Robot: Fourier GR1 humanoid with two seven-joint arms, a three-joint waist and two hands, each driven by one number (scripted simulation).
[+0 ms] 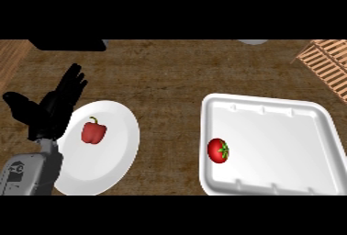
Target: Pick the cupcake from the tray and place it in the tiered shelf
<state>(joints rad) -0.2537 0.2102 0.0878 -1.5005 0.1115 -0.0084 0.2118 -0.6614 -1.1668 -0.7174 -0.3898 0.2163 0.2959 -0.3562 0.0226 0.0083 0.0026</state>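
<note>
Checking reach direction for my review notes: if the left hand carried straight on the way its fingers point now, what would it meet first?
The left hand is open, fingers pointing up the view and slightly right. That line crosses bare counter, missing the plate. It looks free up to a dark object at the far edge, though height is unclear.

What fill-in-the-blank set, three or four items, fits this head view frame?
1. The red bell pepper lies on the white ____.
2. The tomato sits in the white tray, close to the tray's ____ wall as the view shows it.
3. The wooden tiered shelf shows at the upper ____ corner of the view.
4. The only hand in view is the ____ hand, fingers straight.

Missing words: plate; left; right; left
</note>
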